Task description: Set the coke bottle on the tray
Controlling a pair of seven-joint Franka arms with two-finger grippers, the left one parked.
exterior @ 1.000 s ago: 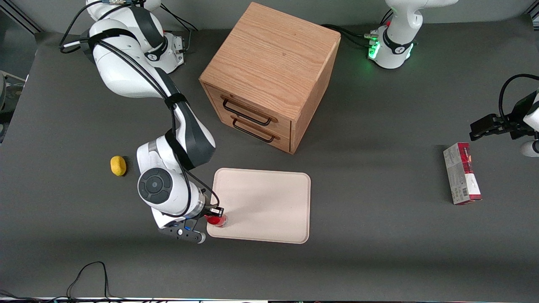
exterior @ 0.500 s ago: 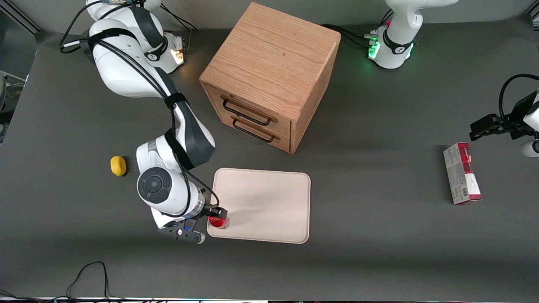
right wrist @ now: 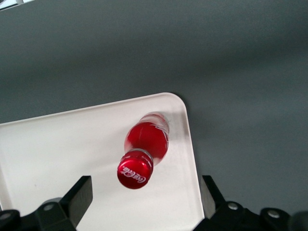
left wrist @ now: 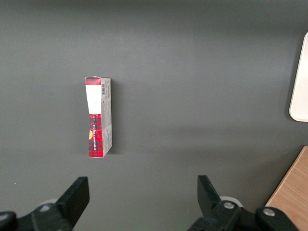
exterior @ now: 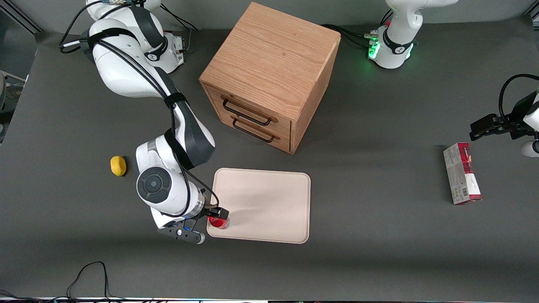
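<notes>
Right wrist view showed the coke bottle (right wrist: 144,150) standing upright on the tray (right wrist: 57,144), in a rounded corner close to the rim, with the claw (right wrist: 144,204) spread wide above it, its fingers (right wrist: 77,197) clear of the bottle and holding nothing. From the front, the bottle (exterior: 218,221) stood in the tray's (exterior: 269,202) corner nearest the working arm and the camera. A wooden drawer cabinet (exterior: 269,75) sat farther from the camera on the table (exterior: 379,252).
</notes>
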